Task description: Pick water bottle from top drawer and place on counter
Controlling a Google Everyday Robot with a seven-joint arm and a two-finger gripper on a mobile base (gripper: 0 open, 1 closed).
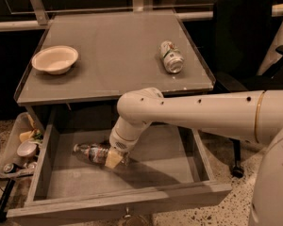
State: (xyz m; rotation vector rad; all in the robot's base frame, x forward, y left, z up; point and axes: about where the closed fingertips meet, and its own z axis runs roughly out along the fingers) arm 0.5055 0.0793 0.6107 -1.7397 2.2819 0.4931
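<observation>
The water bottle [88, 152] lies on its side in the open top drawer [165, 171], left of middle, with its cap pointing left. My gripper [114, 159] reaches down into the drawer and sits right at the bottle's right end, touching or overlapping it. My white arm [188, 112] crosses in front of the counter's edge from the right. The counter [113, 46] is above and behind the drawer.
A cream bowl [54, 59] stands at the counter's left. A green-and-white can [171, 56] lies on its right side. A bin of rubbish [20, 149] stands on the floor left of the drawer. A dark chair [240, 41] is at the right.
</observation>
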